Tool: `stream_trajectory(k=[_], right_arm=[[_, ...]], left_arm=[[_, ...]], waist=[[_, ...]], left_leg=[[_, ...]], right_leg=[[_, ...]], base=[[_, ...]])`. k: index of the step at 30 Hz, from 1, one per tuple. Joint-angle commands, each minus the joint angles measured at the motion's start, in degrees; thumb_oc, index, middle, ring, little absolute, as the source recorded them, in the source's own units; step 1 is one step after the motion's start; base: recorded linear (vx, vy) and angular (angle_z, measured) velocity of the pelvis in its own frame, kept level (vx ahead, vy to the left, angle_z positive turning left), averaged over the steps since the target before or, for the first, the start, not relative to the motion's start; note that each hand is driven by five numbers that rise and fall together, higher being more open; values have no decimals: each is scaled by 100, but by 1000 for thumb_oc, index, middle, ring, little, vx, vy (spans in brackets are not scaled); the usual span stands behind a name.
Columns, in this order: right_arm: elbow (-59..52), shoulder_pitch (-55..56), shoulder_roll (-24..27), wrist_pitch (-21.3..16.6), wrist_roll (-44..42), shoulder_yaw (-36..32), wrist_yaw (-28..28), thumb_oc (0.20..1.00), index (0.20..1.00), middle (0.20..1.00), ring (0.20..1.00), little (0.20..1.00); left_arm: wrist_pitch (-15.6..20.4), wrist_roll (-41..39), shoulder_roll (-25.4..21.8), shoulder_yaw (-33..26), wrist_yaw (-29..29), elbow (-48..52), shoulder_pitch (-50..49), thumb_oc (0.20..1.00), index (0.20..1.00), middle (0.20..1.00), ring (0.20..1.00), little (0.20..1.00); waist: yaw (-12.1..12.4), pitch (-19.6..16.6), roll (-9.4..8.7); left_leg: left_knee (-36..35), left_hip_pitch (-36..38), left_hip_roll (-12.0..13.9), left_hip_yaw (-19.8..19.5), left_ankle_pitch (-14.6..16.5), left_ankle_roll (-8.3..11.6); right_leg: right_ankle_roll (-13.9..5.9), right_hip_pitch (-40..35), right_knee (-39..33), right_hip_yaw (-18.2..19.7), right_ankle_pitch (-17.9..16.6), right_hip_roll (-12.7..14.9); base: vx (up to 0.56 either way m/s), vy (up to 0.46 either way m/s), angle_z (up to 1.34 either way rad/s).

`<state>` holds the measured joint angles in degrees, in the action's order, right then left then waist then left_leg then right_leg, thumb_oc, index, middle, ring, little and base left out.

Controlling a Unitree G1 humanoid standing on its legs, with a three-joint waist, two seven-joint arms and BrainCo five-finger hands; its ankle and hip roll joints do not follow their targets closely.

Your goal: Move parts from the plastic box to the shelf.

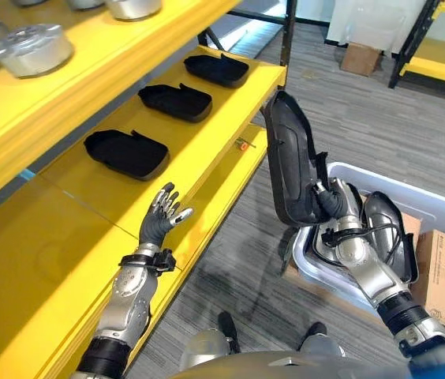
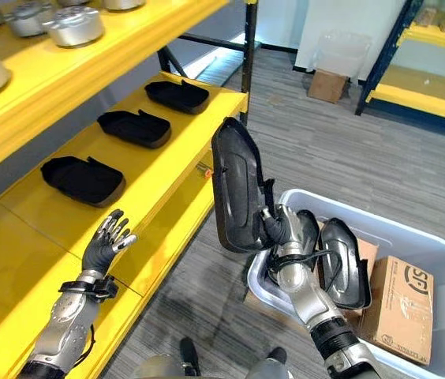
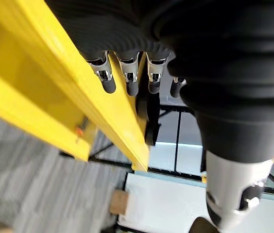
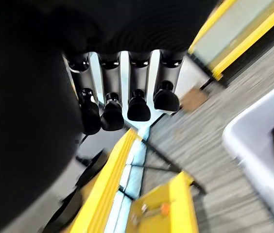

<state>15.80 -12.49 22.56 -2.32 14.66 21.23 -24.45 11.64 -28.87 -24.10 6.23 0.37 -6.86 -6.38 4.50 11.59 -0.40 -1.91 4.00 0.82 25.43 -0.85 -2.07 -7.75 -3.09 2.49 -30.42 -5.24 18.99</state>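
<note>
The right hand (image 2: 279, 227) has its fingers curled round the low end of a long black part (image 2: 237, 185) and holds it up in the air. The part stands nearly straight up, its long side running up and down, top end leaning a little toward the shelf. It hangs between the grey plastic box (image 2: 435, 260) and the edge of the yellow shelf (image 2: 171, 178), touching neither. The right wrist view shows those curled dark fingertips (image 4: 139, 108) up close. More black parts (image 2: 345, 264) and a cardboard box (image 2: 400, 308) lie in the plastic box. The left hand (image 1: 162, 217) is spread wide and holds nothing, over the near shelf edge. Three black parts (image 1: 126, 152) lie in a row on the shelf, with bare yellow room in front of the nearest. Higher up sit round silver metal parts (image 1: 31, 49). Far off on the floor stands a small brown box (image 1: 361, 58)
</note>
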Motion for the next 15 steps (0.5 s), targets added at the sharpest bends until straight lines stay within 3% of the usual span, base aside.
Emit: stream_trajectory(k=[1,3,7,8,9,10,11,12,15], right_arm=[[-552,-404,17,-423,-339,-30,8,200,200,200,200,200],[-554,-442,-7,-369,-406,-35,28,200,200,200,200,200],[-593,-287,-12,-315,-486,-61,-160,200,200,200,200,200],[-649,-138,-18,-336,-464,-102,-156,200,200,200,200,200],[-730,-29,11,-395,-496,-151,105,200,200,200,200,200],[-752,-17,16,-394,-498,-153,121,200,200,200,200,200],[-964,138,121,-290,-478,-193,273,200,200,200,200,200],[-984,162,134,-294,-492,-207,292,200,200,200,200,200],[-1088,423,201,-357,-425,-293,334,200,200,200,200,200]], left_arm=[[314,308,-96,-157,-197,608,236,1000,1000,1000,1000,1000],[269,182,-124,-104,-284,582,310,1000,1000,1000,1000,1000],[279,124,-104,158,-671,389,527,1000,1000,1000,1000,1000],[298,86,-95,281,-752,359,559,1000,1000,1000,1000,1000],[290,78,-19,382,-707,333,566,1000,1000,1000,1000,1000],[278,68,-9,391,-702,335,565,1000,1000,1000,1000,1000],[175,69,113,478,-811,319,595,1000,1000,1000,1000,1000],[149,54,128,489,-824,320,598,1000,1000,1000,1000,1000],[66,66,381,777,-846,72,824,1000,1000,1000,1000,1000]], waist=[[153,-68,44],[181,-88,43],[50,-195,18],[-67,-197,-20],[-175,-223,-52],[-186,-227,-54],[-326,-249,-102],[-349,-253,-109],[-648,-362,-193]], left_leg=[[-309,493,530,-100,-117,551],[-309,416,452,-222,-96,506],[-309,202,261,-657,-41,317],[-309,108,196,-735,-101,174],[-309,44,157,-890,-135,122],[-309,36,151,-909,-140,120],[-309,-62,20,-1194,-207,78],[-309,-71,2,-1232,-217,76],[-309,-218,-190,-1349,-292,92]], right_leg=[[-408,-30,-367,-342,-759,-114],[-452,18,-349,-254,-820,-68],[-456,238,-209,491,-841,-204],[-332,414,9,791,-807,-354],[-246,460,215,1082,-574,-717],[-232,465,240,1104,-536,-763],[-12,426,282,1543,-222,-1287],[19,410,273,1605,-197,-1344],[374,265,-13,2339,100,-2010]], base=[[-212,319,28],[-142,203,39],[-128,140,91],[-176,191,118],[-169,182,71],[-104,215,124],[-45,118,115],[-62,144,187],[-99,96,193]])
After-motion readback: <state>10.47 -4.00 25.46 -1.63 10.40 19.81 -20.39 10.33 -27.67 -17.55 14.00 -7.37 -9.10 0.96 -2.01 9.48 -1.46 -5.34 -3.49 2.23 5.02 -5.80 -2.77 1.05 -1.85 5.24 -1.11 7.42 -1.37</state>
